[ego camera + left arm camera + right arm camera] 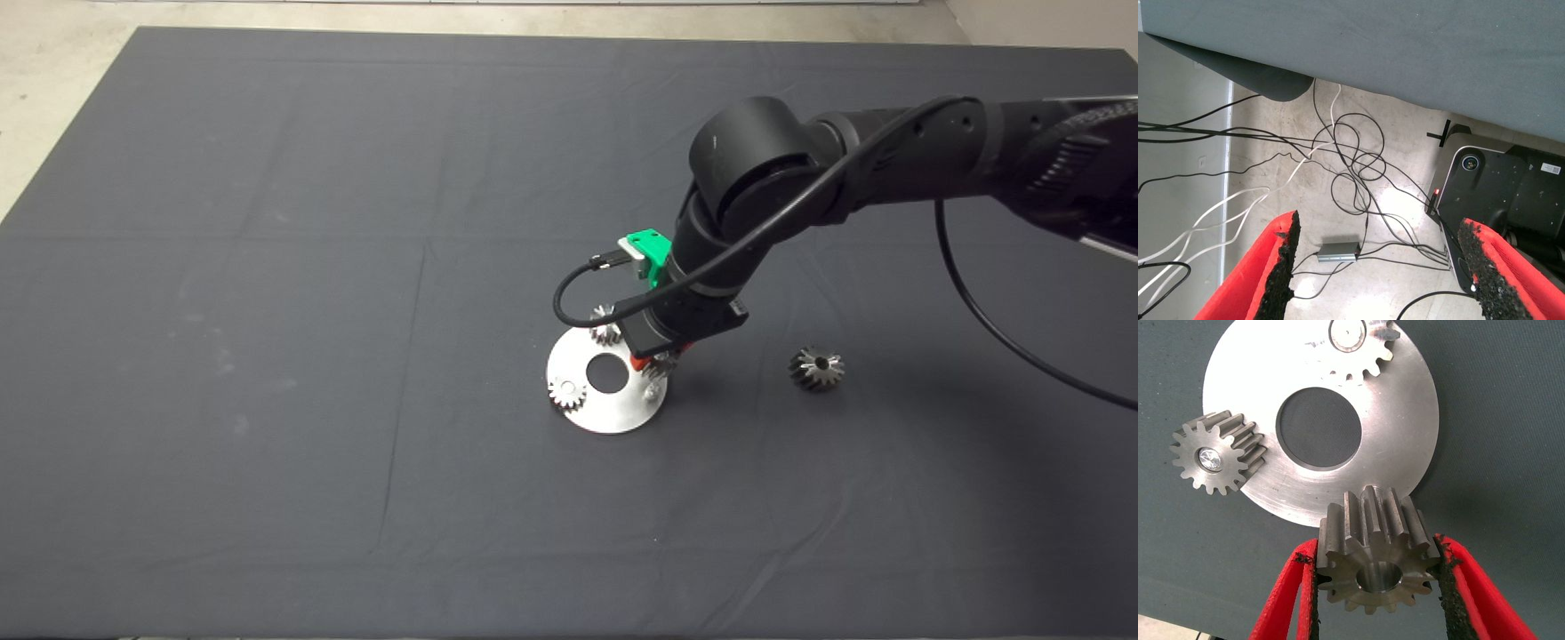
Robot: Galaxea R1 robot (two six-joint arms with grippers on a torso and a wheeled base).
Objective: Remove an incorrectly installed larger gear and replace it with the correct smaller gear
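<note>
Bare bench fills the frame's left half; at centre, the right arm overhangs the round steel plate, blocking approach from upper right.

From my feed the worktop is covered edge to edge by a dark grey mat with a few faint creases. Pale concrete floor shows past its far and left edges. The downward-looking wrist camera shows more of that floor, glossy with a light glare, strewn with tangled black and white cables and a small grey box.
</note>
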